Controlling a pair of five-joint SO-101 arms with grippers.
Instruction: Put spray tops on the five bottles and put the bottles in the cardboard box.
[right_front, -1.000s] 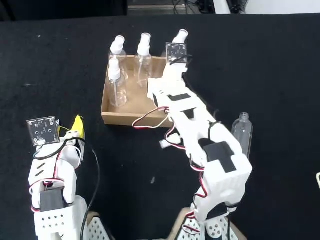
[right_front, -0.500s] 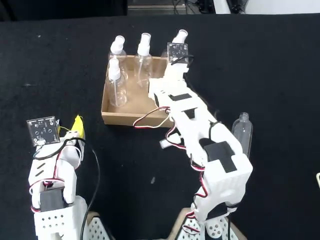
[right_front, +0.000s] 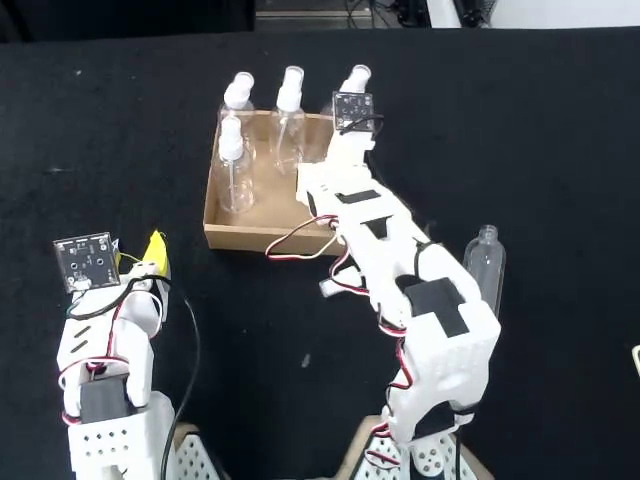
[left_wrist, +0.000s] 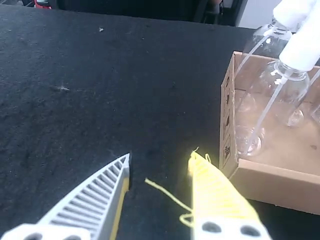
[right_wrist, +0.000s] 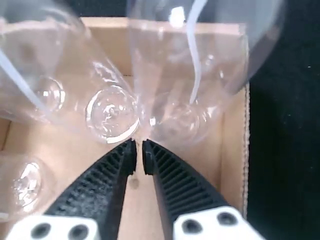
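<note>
Clear plastic bottles (right_front: 233, 165) in brown cardboard box (right_front: 250, 238); ribbed black right claw (right_wrist: 139, 147) almost shut, empty; left claw (left_wrist: 160, 159) agape, empty.

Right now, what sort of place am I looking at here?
Likely a robotics lab or hobby workbench: a small white left arm and right arm with exposed wiring sit at a table draped in black cloth, with a cardboard box of clear spray bottles on it.

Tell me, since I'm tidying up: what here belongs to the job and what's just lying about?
Job: brown cardboard box; four clear plastic bottles with white spray tops in it; clear topless bottle on the black cloth.
Lying about: small white object at cloth's edge, unidentifiable.
</note>
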